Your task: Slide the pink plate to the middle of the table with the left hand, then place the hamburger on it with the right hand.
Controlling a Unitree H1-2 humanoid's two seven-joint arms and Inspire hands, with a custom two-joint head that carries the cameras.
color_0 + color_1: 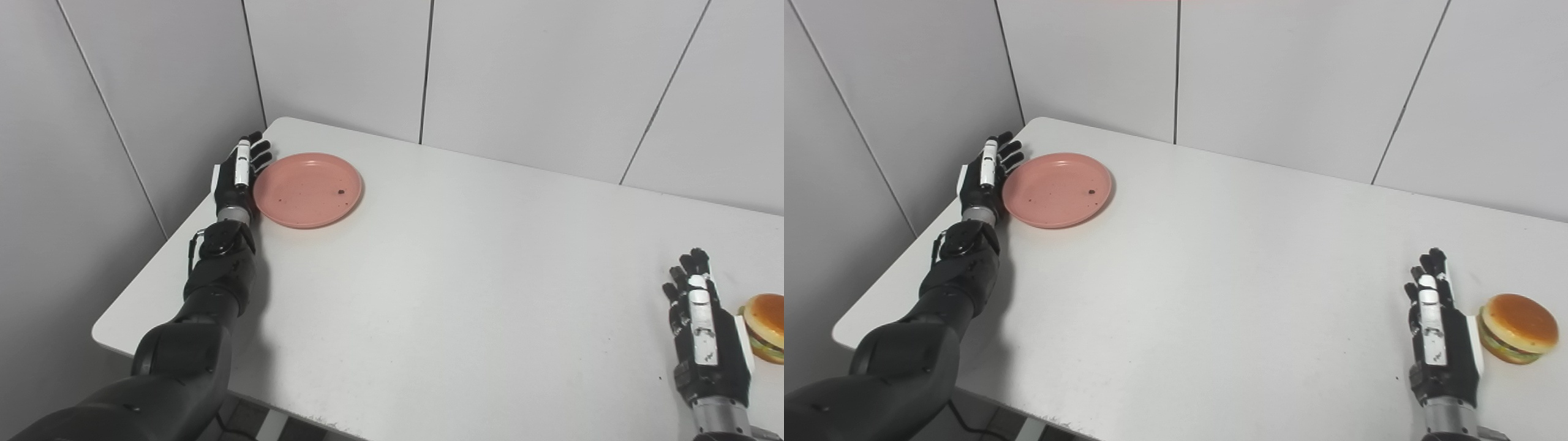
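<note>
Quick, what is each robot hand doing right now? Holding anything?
Left robot hand: open, holding nothing, beside the pink plate.
Right robot hand: open, holding nothing, next to the hamburger.

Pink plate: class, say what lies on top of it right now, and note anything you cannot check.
The pink plate carries no food, only a few small dark specks. The hamburger sits far off beside the right hand. What lies under the plate is covered.
</note>
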